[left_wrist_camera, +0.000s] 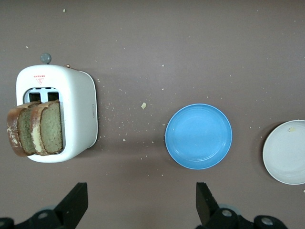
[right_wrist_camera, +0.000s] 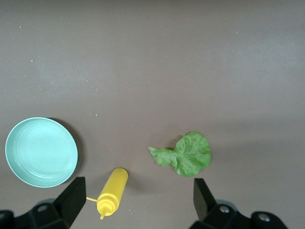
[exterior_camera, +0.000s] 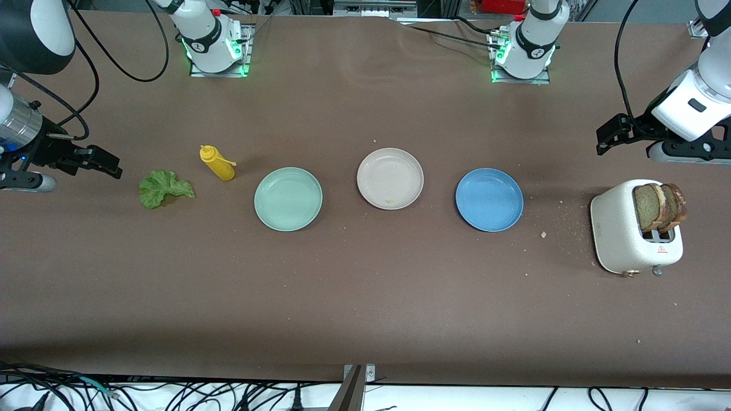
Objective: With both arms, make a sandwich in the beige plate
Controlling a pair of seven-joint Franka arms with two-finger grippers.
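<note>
The beige plate (exterior_camera: pixel 390 178) lies mid-table with a few crumbs in it; its edge shows in the left wrist view (left_wrist_camera: pixel 286 152). Two tan bread slices (exterior_camera: pixel 659 205) stand in the white toaster (exterior_camera: pixel 625 231) at the left arm's end, also seen in the left wrist view (left_wrist_camera: pixel 35 128). A green lettuce leaf (exterior_camera: pixel 164 188) lies on the table at the right arm's end and shows in the right wrist view (right_wrist_camera: pixel 186 153). My left gripper (exterior_camera: pixel 609 137) (left_wrist_camera: pixel 141 205) is open and empty, up over the table beside the toaster. My right gripper (exterior_camera: pixel 105 164) (right_wrist_camera: pixel 138 202) is open and empty, up beside the lettuce.
A mint green plate (exterior_camera: pixel 288 198) and a blue plate (exterior_camera: pixel 489 199) flank the beige plate. A yellow squeeze bottle (exterior_camera: pixel 217 162) lies between the lettuce and the mint plate. Crumbs are scattered between the blue plate and the toaster.
</note>
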